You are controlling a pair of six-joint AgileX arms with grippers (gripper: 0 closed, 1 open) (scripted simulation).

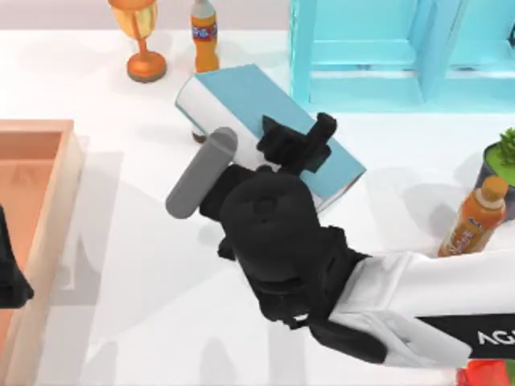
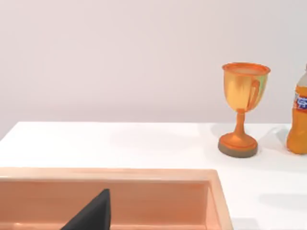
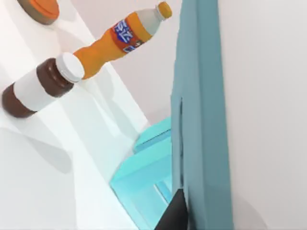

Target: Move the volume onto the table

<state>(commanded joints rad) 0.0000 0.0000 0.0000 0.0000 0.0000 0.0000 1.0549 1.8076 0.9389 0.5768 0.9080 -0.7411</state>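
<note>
While right pincer [image 1: 299,138] grips one volume [image 1: 265,112]: two orange bottles [image 1: 204,34], one trophy [image 1: 142,36].

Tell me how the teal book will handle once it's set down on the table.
The book looks like a stiff hardcover, so it probably won't flop. It seems thick, likely heavy for its size. Held tilted by the right gripper above the table, it could drop flat if released; its flat cover shouldn't roll.

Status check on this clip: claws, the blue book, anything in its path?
Right claw shut on thick teal-blue hardcover book, held tilted above white table. Left claw parked over tan wooden tray. Brown jar under book; orange soda bottle, light-blue shelf nearby.
</note>
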